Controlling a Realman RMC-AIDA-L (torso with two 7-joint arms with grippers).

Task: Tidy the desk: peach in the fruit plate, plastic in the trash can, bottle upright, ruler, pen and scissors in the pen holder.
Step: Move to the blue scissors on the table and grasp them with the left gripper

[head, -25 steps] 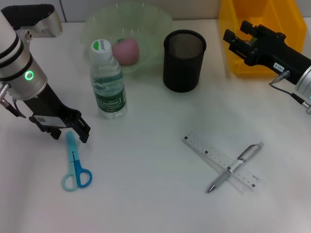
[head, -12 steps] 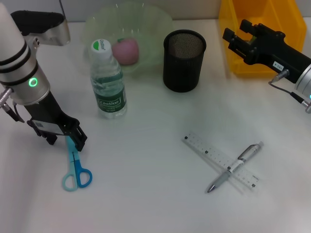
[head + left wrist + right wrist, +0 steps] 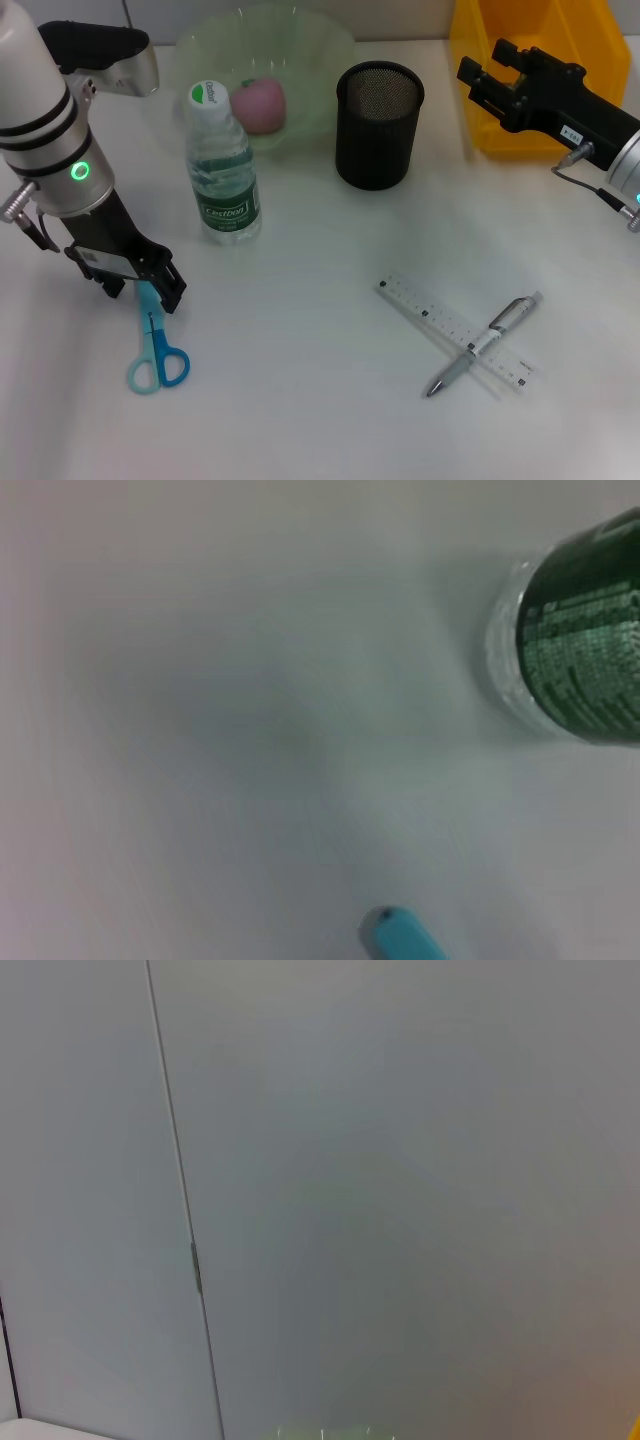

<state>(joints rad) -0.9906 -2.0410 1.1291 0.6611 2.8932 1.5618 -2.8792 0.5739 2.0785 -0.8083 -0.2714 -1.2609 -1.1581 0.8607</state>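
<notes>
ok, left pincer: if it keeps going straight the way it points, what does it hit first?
The left pincer points down at the desk, straddling the blade end of the blue scissors. Going straight on, it should meet those blades first, then the desk beneath. Its height above them is unclear.

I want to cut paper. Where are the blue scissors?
In the head view the scissors lie flat on the robot's left, nearer than the bottle, blade tips at the left claw.
</notes>
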